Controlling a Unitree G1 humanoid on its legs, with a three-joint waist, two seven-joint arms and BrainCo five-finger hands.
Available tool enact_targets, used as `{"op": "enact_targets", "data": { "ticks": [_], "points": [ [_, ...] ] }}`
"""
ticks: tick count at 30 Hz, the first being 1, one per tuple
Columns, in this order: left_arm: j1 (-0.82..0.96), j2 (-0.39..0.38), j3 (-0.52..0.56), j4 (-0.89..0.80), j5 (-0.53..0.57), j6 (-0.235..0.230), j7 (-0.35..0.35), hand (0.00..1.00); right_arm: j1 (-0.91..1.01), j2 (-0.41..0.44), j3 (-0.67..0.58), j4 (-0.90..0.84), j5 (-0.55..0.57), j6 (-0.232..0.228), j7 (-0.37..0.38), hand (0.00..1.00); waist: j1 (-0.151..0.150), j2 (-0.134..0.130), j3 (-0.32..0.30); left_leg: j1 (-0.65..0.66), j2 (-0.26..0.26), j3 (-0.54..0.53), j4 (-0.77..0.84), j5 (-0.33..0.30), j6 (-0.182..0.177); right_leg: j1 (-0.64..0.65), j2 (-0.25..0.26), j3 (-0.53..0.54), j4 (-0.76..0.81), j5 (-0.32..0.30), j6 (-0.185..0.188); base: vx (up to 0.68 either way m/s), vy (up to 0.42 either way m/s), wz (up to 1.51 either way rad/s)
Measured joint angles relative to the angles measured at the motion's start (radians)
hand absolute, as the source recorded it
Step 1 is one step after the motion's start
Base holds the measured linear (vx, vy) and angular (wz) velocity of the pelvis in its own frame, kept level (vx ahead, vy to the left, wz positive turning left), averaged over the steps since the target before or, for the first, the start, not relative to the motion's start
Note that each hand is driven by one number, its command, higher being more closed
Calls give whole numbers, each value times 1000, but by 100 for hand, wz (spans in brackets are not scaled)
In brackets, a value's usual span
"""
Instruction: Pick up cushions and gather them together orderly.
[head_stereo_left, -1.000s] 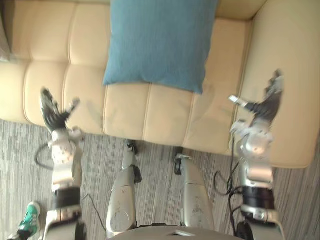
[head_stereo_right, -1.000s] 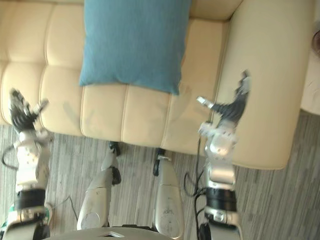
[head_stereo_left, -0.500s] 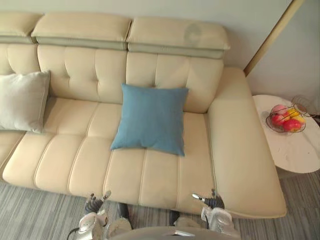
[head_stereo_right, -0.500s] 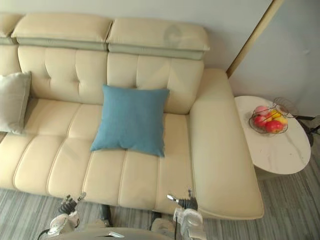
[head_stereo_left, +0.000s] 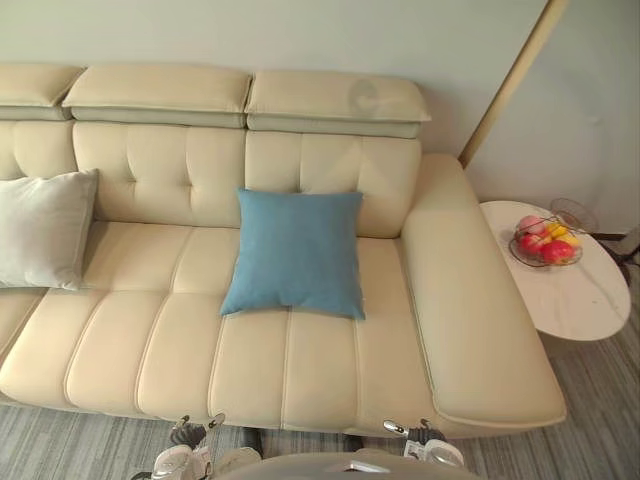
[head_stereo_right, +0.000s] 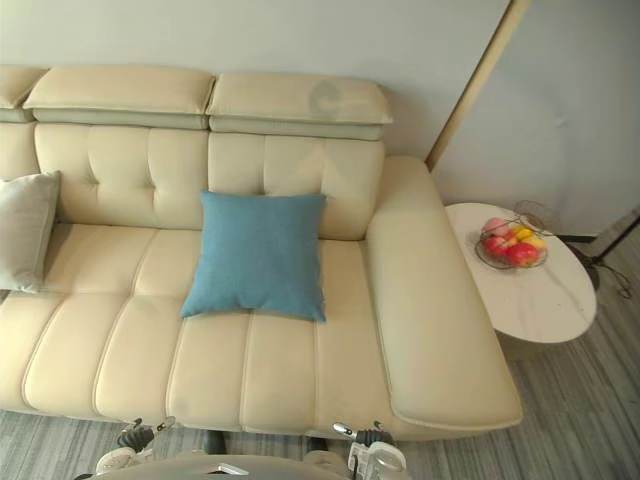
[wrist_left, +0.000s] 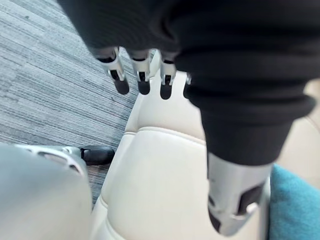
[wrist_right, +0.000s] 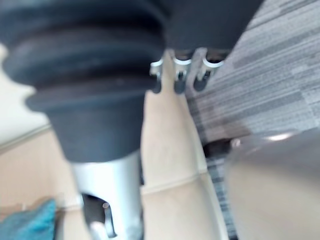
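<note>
A blue cushion (head_stereo_left: 295, 250) sits on the right-hand seat of the sofa (head_stereo_left: 300, 370) and leans on its back. A pale cushion (head_stereo_left: 45, 228) stands at the left end of the sofa, well apart from the blue one. Both hands are low, near the front edge of the seat. The left hand (head_stereo_left: 186, 433) has its fingers out straight and holds nothing. The right hand (head_stereo_left: 420, 434) is spread out and empty too. A round worktop (head_stereo_left: 575, 295) stands right of the sofa with a fruit bowl (head_stereo_left: 543, 243) on it.
</note>
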Motion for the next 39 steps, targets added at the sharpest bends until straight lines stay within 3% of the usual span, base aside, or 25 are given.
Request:
{"op": "enact_targets", "data": {
  "ticks": [1, 3, 5, 7, 8, 9, 11, 12, 14, 15, 16, 17, 18, 20, 21, 22, 24, 28, 29, 33, 36, 39],
  "points": [
    [-4, -3, -4, -2, 0, -1, 1, 0, -8, -2, 6, 1, 0, 1, 0, 0, -1, 21, 12, -24, 24, 13, 10, 9, 23, -36, -4, -35, 113, -62, -9, -128, 16, -4],
    [-4, 13, -14, -12, 0, -1, 1, 0, -6, -3, 9, 30, 0, 0, 0, 0, -14, 20, 13, -45, 39, -25, 34, 17, 28, -82, -27, -110, 507, -183, 61, -82, -16, 42],
    [4, 17, -14, -14, -1, -1, 3, 0, -2, -12, 25, 46, -39, 1, -1, 0, 8, 6, 4, -58, 42, -46, 36, 31, 20, -23, -46, -120, 650, -230, 103, -65, -59, 32],
    [11, 25, -10, -36, -2, -1, 20, 0, -32, -9, 45, 74, -60, 1, -1, 0, 29, -14, -10, -110, 41, -45, 62, 58, 6, 14, -58, -115, 617, -219, 119, -109, -116, -5],
    [6, 27, -9, -40, -5, -1, 38, 0, -66, -10, 65, 75, -76, 2, -3, 0, 47, -28, -10, -174, 38, -37, 90, 82, 0, 32, -51, -101, 506, -221, 135, -184, -180, -17],
    [-3, 22, -11, -40, -12, -1, 49, 0, -99, -18, 79, 71, -77, 1, -7, 0, 51, -29, -2, -212, 48, -31, 97, 113, 3, 46, -31, -111, 417, -263, 142, -247, -226, -23],
    [-11, -4, -27, -39, -44, -1, 69, 0, -129, -24, 84, 65, -77, -4, -17, 0, 61, 8, 23, -240, 69, -32, 89, 141, -16, 79, 0, -134, 305, -296, 141, -290, -194, -12],
    [-23, -18, -37, -39, -64, -2, 76, 0, -139, -26, 84, 59, -76, -9, -31, 0, 65, 41, 45, -257, 85, -49, 81, 176, -31, 112, 26, -148, 228, -323, 147, -348, -203, 15],
    [-22, -51, -54, -40, -71, -3, 82, 0, -107, -37, 83, 56, -75, -8, -42, 0, 56, 103, 63, -256, 118, -82, 44, 221, -28, 116, 72, -195, 239, -332, 133, -360, -153, 44],
    [-20, -57, -54, -40, -71, -3, 83, 0, -98, -37, 83, 55, -75, -7, -43, 0, 54, 112, 62, -252, 124, -79, 39, 208, -23, 114, 78, -204, 257, -337, 125, -375, -92, 62],
    [-23, -63, -52, -49, -71, -3, 88, 0, -60, -28, 79, 54, -73, 2, -44, 0, 43, 104, 69, -238, 121, -40, 30, 86, -53, 108, 62, -242, 287, -344, 106, -251, -53, 47],
    [-20, -58, -51, -66, -71, -4, 87, 0, -53, -21, 76, 52, -71, 3, -45, 0, 39, 81, 70, -238, 115, -9, 33, 55, -56, 100, 38, -248, 285, -346, 100, -233, -54, 35],
    [-20, -46, -49, -77, -70, -6, 87, 0, -40, -11, 60, 40, -65, 3, -46, 0, 41, 63, 72, -247, 103, 25, 116, 54, -40, 70, 5, -250, 295, -337, 96, -135, -14, 9],
    [-21, -51, -47, -77, -70, -5, 86, 0, -22, -18, 32, 23, -55, 3, -49, 0, 33, 59, 72, -240, 82, 24, 305, 18, -22, 48, -25, -246, 296, -319, 104, -161, 34, -1],
    [-21, -61, -46, -75, -69, -4, 84, 0, -15, -19, 28, 9, -45, 5, -51, 0, 25, 59, 72, -206, 74, 22, 398, -104, -27, 32, -36, -237, 295, -303, 112, -180, 119, -4],
    [-21, -65, -42, -69, -68, -4, 76, 0, 2, -12, 14, -6, -37, 4, -49, 0, 22, 60, 72, -185, 75, 10, 444, -180, -34, 24, -38, -235, 293, -292, 117, -166, 143, -6],
    [-29, -75, -34, -56, -66, -3, 64, 0, 1, -3, -10, -6, -37, 5, -49, 0, 22, 59, 72, -142, 68, -18, 426, -246, -39, 17, -35, -217, 289, -277, 134, -115, 172, -23],
    [-20, -40, -55, -47, -18, -2, 57, 0, 0, 51, -36, 34, -36, 6, -42, 0, 8, -10, 29, -56, -4, 38, 217, -149, -3, 39, -47, -140, 135, -176, 142, -66, 138, -34],
    [-23, -39, -70, -45, -16, -2, 57, 0, 0, 51, -44, 34, -36, 6, -43, 0, 4, -12, 27, -49, -12, 39, 196, -135, 4, 43, -49, -135, 117, -161, 144, -80, 125, -7],
    [-21, -28, -107, -30, 1, -1, 50, 0, -6, 45, -50, 38, -35, 4, -42, 0, -10, -7, 27, -2, -40, 51, 87, -63, 16, 60, -52, -121, 63, -123, 141, -94, 55, -5],
    [-19, -32, -120, -19, 4, -1, 43, 0, -8, 26, -50, 38, -35, 5, -43, 0, -13, 22, 25, 44, -42, 68, 3, -17, 13, 63, -42, -95, 41, -102, 145, -109, 0, -21],
    [-11, -32, -122, -17, 20, -1, 42, 0, -7, 19, -49, 38, -30, 4, -43, 0, -14, 35, 19, 70, -37, 103, -40, -5, 10, 40, -24, -33, 33, -80, 144, -89, 2, -56]
  ]
}}
